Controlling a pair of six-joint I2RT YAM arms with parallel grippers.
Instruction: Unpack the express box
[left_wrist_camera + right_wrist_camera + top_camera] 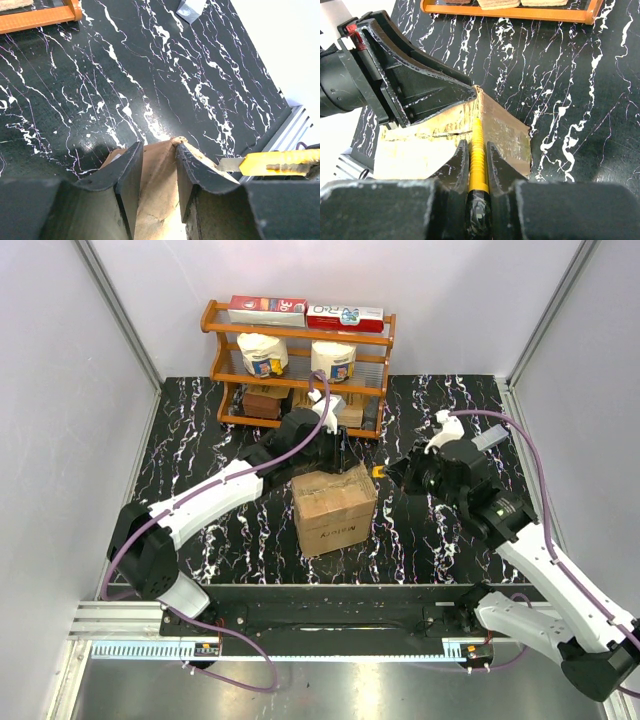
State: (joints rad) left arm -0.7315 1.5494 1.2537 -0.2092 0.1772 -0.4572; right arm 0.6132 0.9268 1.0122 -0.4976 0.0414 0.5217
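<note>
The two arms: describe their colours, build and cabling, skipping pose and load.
Both the left arm and right arm have white link shells, black joints and purple cables looping alongside. Left gripper and right gripper have black, scuffed, angular fingers.

Plain pale walls [60, 390] enclose a black marbled tabletop [200, 455] and an orange wooden rack [298, 368].

Matt brown cardboard express box [335, 508], glossy tape

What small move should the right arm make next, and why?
Probably draw the knife along the taped top seam of the box. The right gripper grips the knife at the box's top edge, and the left gripper steadies the far edge.
</note>
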